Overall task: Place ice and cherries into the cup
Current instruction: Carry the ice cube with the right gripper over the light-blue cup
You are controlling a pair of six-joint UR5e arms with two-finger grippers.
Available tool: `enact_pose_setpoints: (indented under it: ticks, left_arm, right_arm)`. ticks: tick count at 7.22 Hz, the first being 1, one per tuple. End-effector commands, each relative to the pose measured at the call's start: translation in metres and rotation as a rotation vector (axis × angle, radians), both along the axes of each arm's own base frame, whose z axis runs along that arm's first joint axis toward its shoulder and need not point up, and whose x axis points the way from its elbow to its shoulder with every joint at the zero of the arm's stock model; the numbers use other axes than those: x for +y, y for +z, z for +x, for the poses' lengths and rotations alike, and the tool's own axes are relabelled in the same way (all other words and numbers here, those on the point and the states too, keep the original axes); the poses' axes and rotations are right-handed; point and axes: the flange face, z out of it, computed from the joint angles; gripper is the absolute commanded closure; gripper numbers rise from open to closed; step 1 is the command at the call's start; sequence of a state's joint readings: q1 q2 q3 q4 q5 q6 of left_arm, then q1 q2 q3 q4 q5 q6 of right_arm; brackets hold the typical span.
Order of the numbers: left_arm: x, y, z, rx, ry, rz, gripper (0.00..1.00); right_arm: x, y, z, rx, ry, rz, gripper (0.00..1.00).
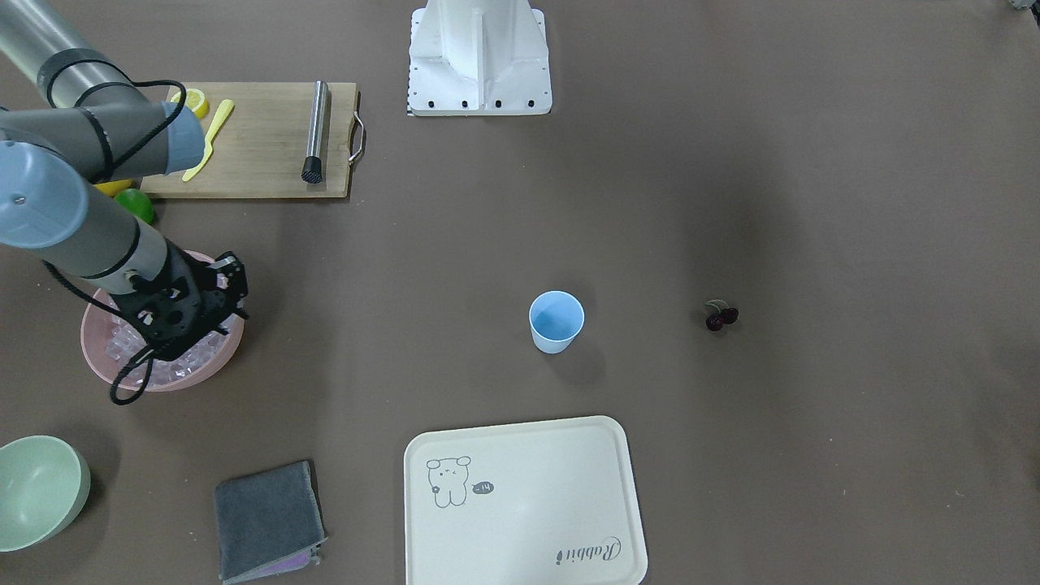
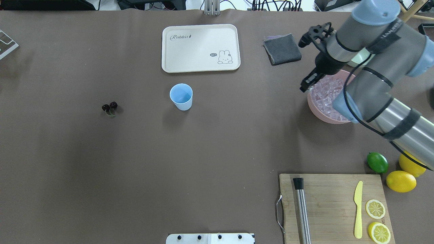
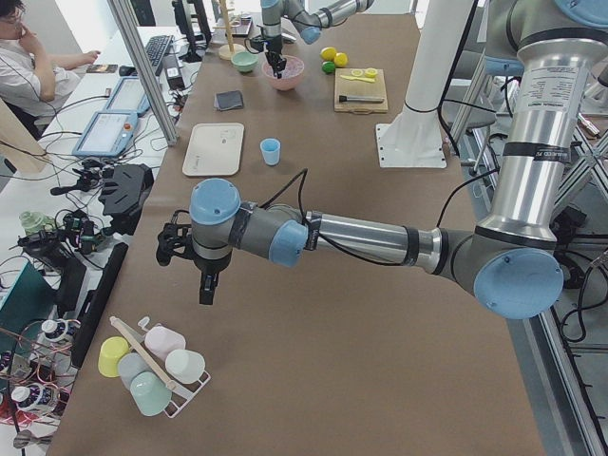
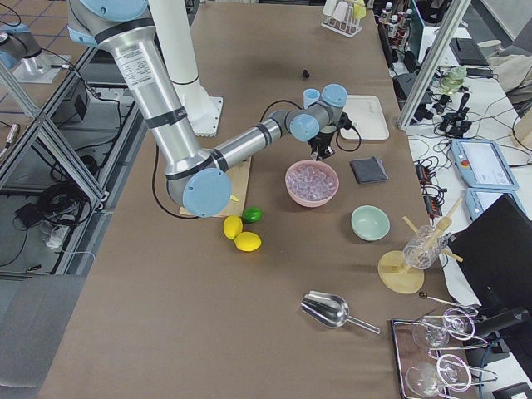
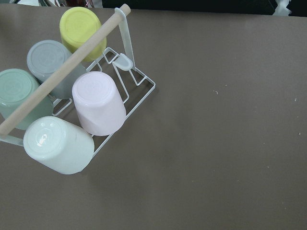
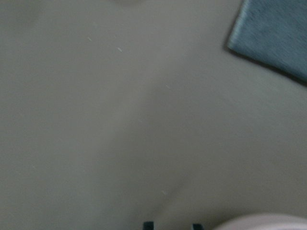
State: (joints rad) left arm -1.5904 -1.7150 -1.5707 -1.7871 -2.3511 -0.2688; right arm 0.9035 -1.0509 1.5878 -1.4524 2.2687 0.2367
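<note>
The light-blue cup point(image 2: 181, 96) stands upright mid-table and looks empty; it also shows in the front view point(image 1: 556, 321). The cherries point(image 2: 110, 107) lie on the table well to its left. Clear ice cubes point(image 2: 327, 98) fill the pink bowl point(image 2: 313, 114). My right gripper point(image 2: 304, 87) hangs at the bowl's cup-side rim. In the blurred right wrist view its fingertips point(image 6: 148, 224) stand a narrow gap apart at the frame's bottom edge, and whether they hold ice is cut off. My left gripper point(image 3: 204, 285) shows only in the exterior left view, so I cannot tell if it is open.
A cream tray point(image 2: 200, 47) and grey cloth point(image 2: 282, 50) lie beyond the cup. A pale green bowl point(image 1: 36, 491) sits past the pink bowl. A cutting board point(image 2: 332, 203), lime point(image 2: 377, 162) and lemons are near the robot. A cup rack point(image 5: 62, 105) is under the left wrist.
</note>
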Motion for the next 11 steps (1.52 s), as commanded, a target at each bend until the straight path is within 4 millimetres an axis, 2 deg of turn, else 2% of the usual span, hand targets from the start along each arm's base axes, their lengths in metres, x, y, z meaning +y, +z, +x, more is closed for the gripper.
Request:
enact_pose_setpoints:
  ticks: [1,2,3,4,5,6,7,9,10,11]
  left_arm:
    - [-0.002,-0.005,0.002,0.002,0.004,0.008,0.02]
    - [-0.004,0.0,0.005,0.001,0.012,0.0,0.02]
    - [-0.006,-0.001,0.007,0.001,0.016,0.002,0.02]
    - [-0.007,0.002,0.007,0.0,0.018,-0.003,0.02]
    - [-0.011,0.0,0.007,-0.001,0.02,0.0,0.02]
    - [-0.011,0.0,0.008,-0.001,0.022,0.002,0.02]
    - [-0.01,0.003,0.008,-0.001,0.022,-0.003,0.02]
    - [-0.009,0.002,0.008,-0.001,0.022,0.0,0.02]
    - [-0.008,0.004,0.008,-0.001,0.023,-0.003,0.02]
    - [-0.01,0.001,0.008,-0.001,0.022,0.002,0.02]
  right_arm:
    - [0.029,-0.14,-0.101,-0.057,0.163,-0.117,1.0]
    - [0.043,-0.189,-0.136,-0.084,0.184,-0.138,1.0]
    - [0.052,-0.228,-0.174,-0.084,0.225,-0.151,1.0]
    - [0.053,-0.261,-0.212,-0.069,0.291,-0.237,1.0]
    - [0.06,-0.264,-0.233,-0.046,0.34,-0.258,1.0]
    - [0.065,-0.248,-0.248,-0.015,0.412,-0.303,1.0]
    - [0.063,-0.25,-0.248,-0.02,0.445,-0.32,1.0]
    - [0.072,-0.261,-0.256,-0.033,0.46,-0.322,1.0]
    - [0.073,-0.272,-0.258,-0.044,0.468,-0.311,1.0]
    - [0.07,-0.271,-0.257,-0.067,0.476,-0.297,1.0]
